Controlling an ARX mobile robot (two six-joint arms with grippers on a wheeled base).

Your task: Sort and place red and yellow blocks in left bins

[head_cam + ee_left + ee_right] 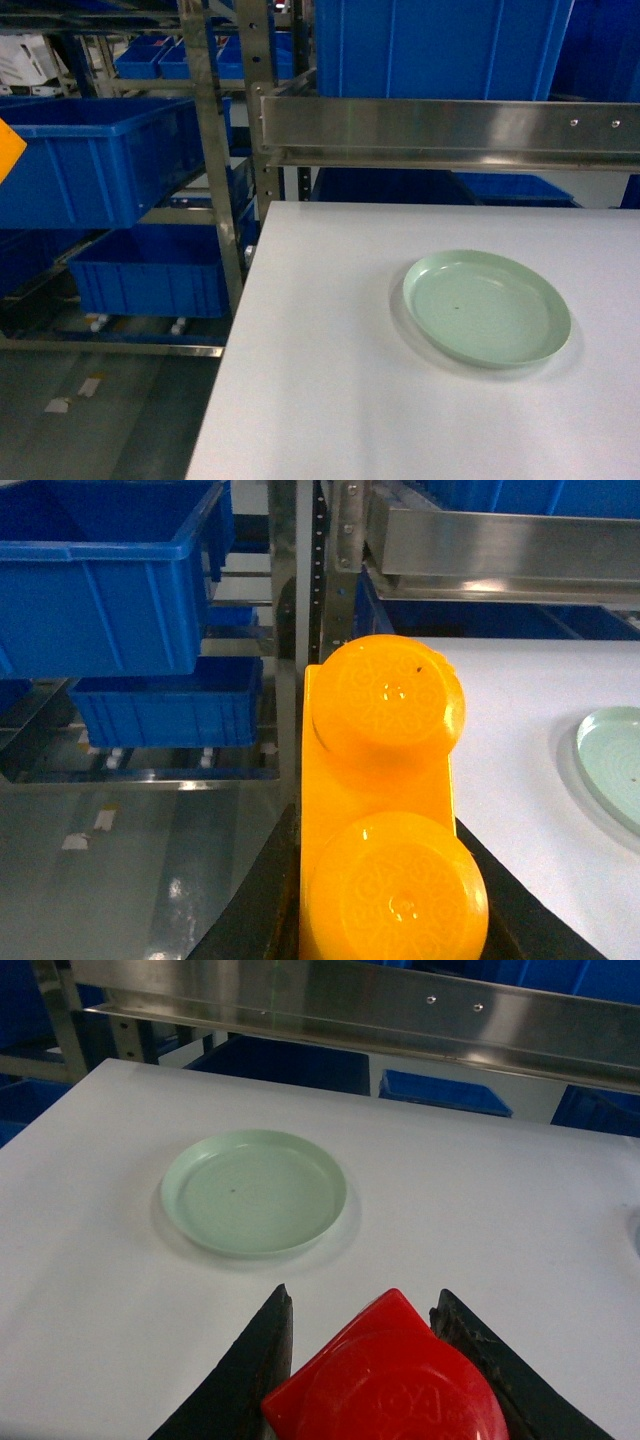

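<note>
White table carries a pale green plate at right; blue crates on metal racking upper left. Left gripper clamps the yellow brick; right gripper clamps the red block.

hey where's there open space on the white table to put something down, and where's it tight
The white table is bare left of and in front of the green plate, out to its left edge, and between the plate and the steel shelf rail behind. It is tight at the rack left of the table, packed with blue crates.
</note>
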